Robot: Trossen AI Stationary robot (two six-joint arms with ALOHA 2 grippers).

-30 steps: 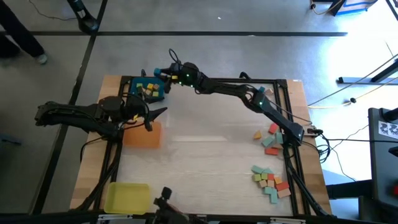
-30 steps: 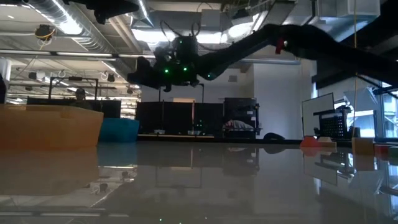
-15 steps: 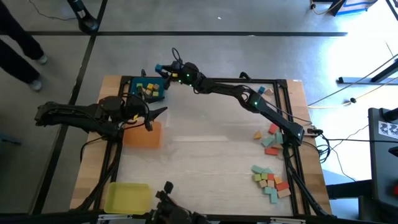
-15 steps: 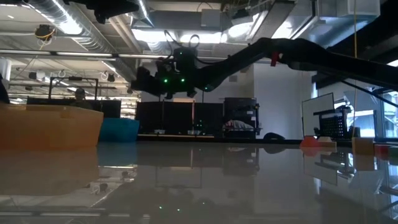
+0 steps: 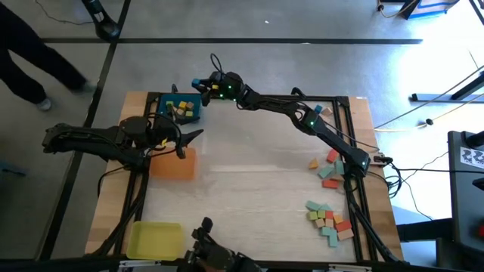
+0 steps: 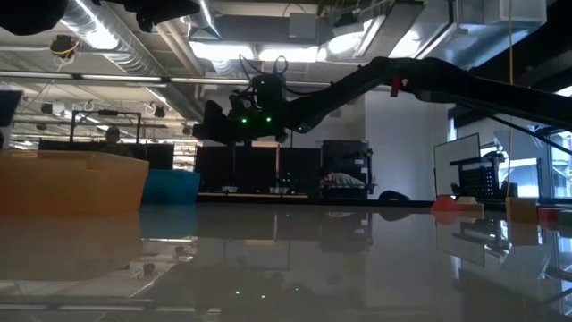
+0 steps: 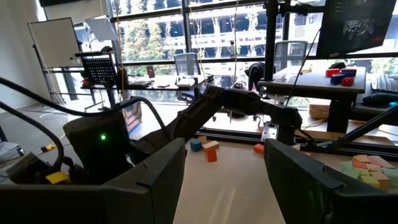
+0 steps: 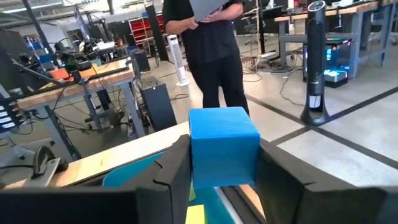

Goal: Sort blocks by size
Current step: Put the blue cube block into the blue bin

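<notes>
Gripping blue cube (image 8: pixel 224 146) squarely, right gripper (image 8: pixel 217 171); no long axis.

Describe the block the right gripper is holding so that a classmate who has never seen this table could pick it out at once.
Start at the blue tray in the table's far left corner. The right gripper hangs over the tray's far right edge, shut on the blue cube. It is the only block held in the air; the others lie in the tray or on the table.
</notes>
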